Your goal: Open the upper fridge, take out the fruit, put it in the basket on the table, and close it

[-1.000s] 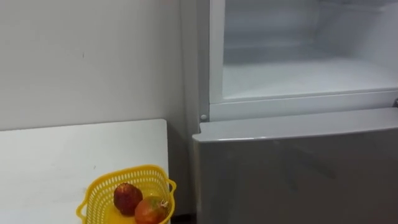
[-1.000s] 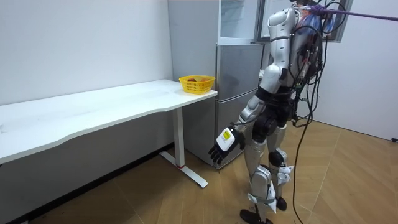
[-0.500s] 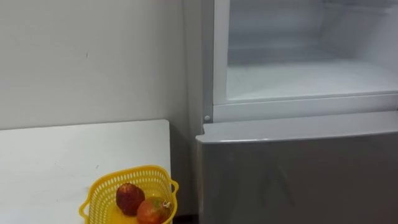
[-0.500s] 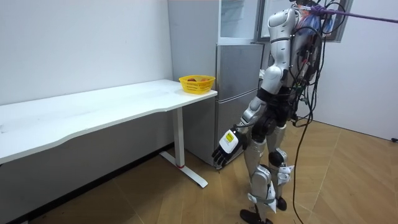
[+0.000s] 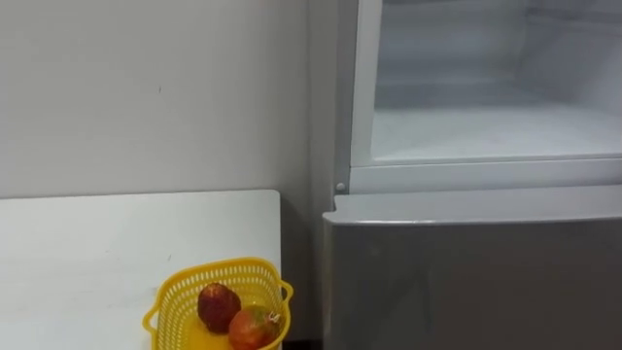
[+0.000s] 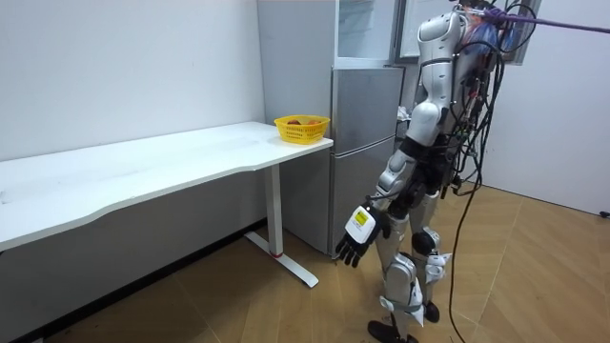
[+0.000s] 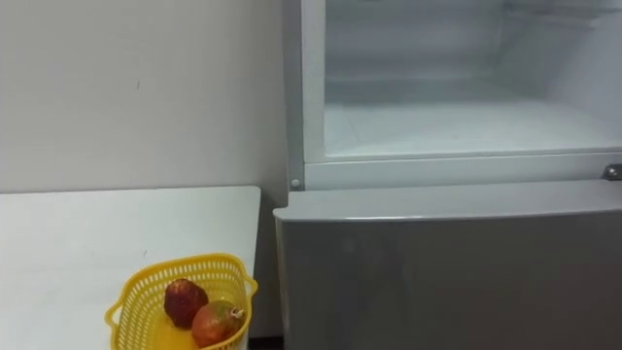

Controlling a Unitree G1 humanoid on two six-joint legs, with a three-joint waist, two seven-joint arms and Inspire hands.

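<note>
Room view | left hand hangs low, fingers seemingly relaxed | upper fridge open

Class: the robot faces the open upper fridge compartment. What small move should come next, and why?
Probably raise the left hand, hanging open by the thigh, toward the upper compartment to shut it: its visible shelf looks bare, and two fruits already lie in the yellow basket.
</note>
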